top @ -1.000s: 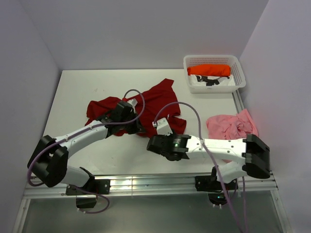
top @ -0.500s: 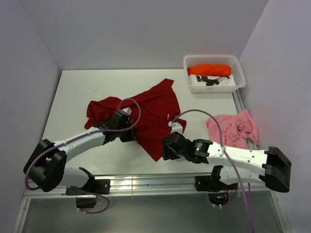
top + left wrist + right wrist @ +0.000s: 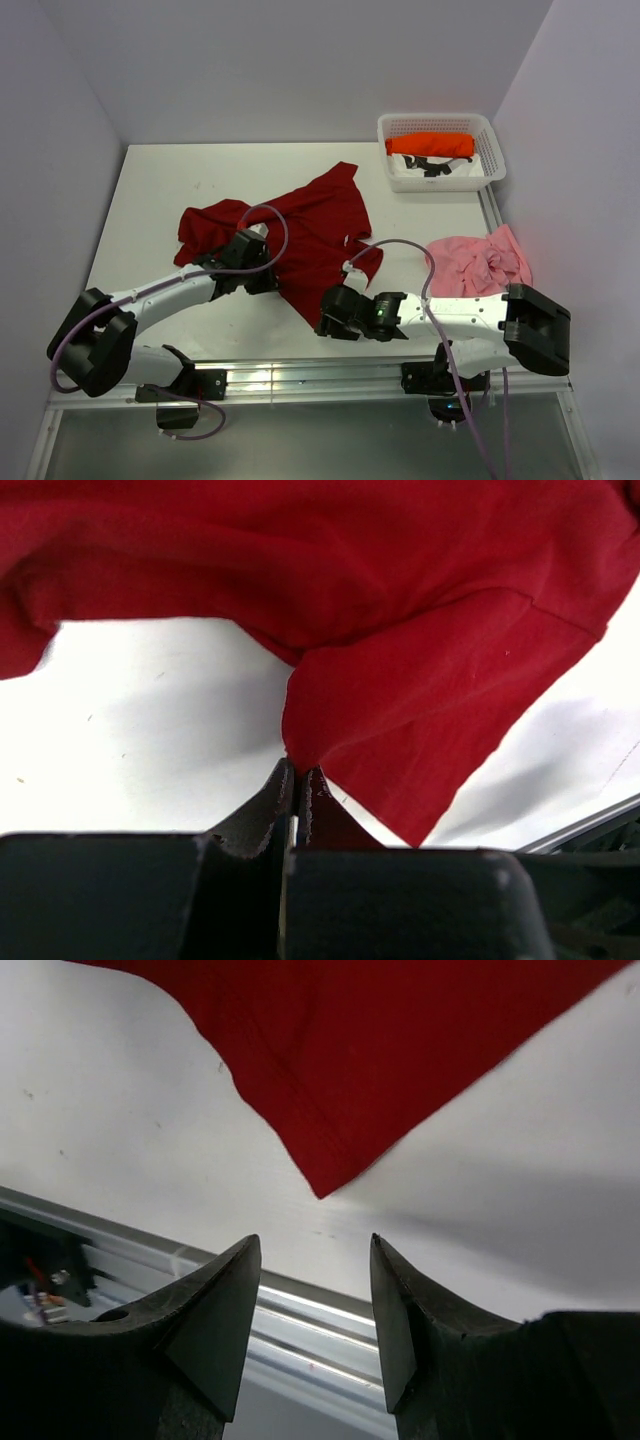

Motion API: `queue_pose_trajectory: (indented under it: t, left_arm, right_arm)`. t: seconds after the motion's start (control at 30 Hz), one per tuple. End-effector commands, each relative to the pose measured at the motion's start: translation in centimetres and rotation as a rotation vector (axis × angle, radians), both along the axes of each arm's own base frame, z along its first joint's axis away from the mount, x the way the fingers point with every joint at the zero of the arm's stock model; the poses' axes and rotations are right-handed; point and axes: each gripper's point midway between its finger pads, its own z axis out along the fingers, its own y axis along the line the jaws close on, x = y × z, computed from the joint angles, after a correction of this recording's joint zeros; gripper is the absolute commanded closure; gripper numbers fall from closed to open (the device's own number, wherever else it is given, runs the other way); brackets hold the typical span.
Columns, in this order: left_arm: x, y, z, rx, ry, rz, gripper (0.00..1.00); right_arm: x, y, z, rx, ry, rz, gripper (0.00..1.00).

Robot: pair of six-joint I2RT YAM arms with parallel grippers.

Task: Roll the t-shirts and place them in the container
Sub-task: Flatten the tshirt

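The dark red t-shirt (image 3: 300, 225), lying on the middle of the bench (image 3: 160, 190), is being pinched by a thin fold in the closed left hand (image 3: 298, 780), and its near corner is being targeted by the empty, part-open right hand (image 3: 314, 1250), which is about to grip it.

No text, label, brand, number or sign can be read in any of the views.
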Motion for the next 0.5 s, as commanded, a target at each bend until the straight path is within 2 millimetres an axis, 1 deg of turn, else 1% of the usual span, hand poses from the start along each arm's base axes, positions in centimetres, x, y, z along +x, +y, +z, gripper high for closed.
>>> queue_pose_trajectory:
  t: [0.0,0.03,0.1,0.13,0.17,0.2,0.37,0.4,0.47]
  left_arm:
    - [0.1,-0.1,0.5,-0.023,-0.039,-0.007,1.00]
    - [0.1,-0.2,0.4,-0.026,-0.038,-0.006,1.00]
    - [-0.4,-0.2,-0.1,-0.021,-0.032,-0.007,1.00]
    - [-0.4,-0.3,-0.2,-0.027,-0.034,-0.003,1.00]
    - [-0.5,-0.3,-0.4,-0.029,-0.034,-0.001,1.00]
    - [-1.0,-0.3,-0.8,-0.027,-0.026,-0.004,1.00]
    - [-1.5,-0.7,-1.2,-0.031,-0.024,0.004,1.00]
    - [-1.8,-1.0,-1.3,-0.031,-0.024,-0.007,1.00]
    - [-2.0,-1.1,-1.4,-0.022,-0.026,-0.003,1.00]
  right_arm:
    - [0.4,1.3,1.0,0.130,0.033,-0.178,0.45]
    - [0.4,0.9,0.4,0.107,0.053,-0.219,0.45]
    - [0.6,1.0,0.7,0.084,0.072,-0.275,0.45]
    - [0.5,0.5,0.0,0.035,0.083,-0.282,0.45]
    - [0.5,1.0,0.5,0.039,0.086,-0.285,0.45]
    - [0.6,0.9,0.5,0.030,0.089,-0.298,0.45]
    - [0.2,0.3,-0.5,0.032,0.121,-0.378,0.44]
    - [0.1,0.2,-0.5,0.041,0.127,-0.390,0.45]
    - [0.0,-0.5,-1.0,0.031,0.135,-0.428,0.46]
